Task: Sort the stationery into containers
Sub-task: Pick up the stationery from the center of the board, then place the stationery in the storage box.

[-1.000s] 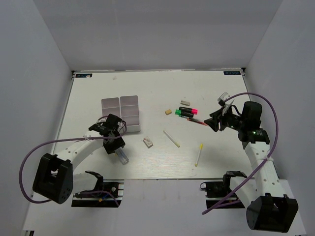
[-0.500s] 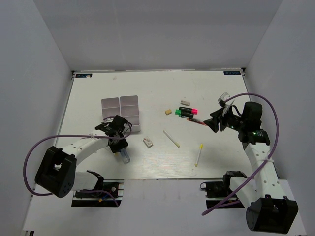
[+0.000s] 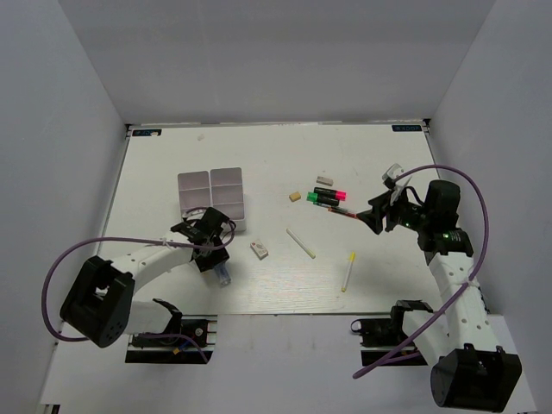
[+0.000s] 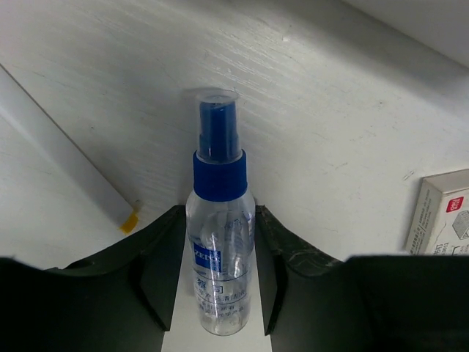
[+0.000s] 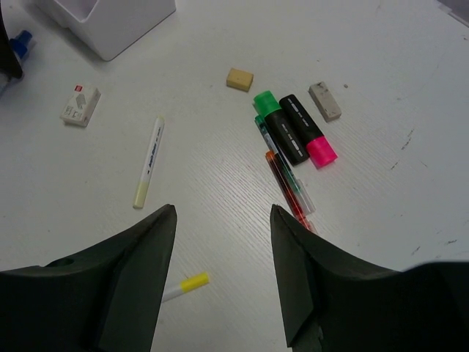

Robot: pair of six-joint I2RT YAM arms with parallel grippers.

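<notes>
Left gripper (image 4: 220, 220) clamped on a blue-capped spray bottle (image 4: 219, 176) (label up); right gripper (image 5: 222, 216) spread open, green highlighter (image 5: 277, 126) at its 1 o'clock in the wrist view.

Bright, even, diffuse light leaves faint soft shadows on the table (image 3: 172, 155); all views sharp.

White table (image 3: 388, 259) with a divided tray (image 3: 210, 195), two black highlighters (image 5: 302, 132), several pens (image 5: 149, 161), two erasers (image 5: 239, 78), a small box (image 5: 80, 105).
</notes>
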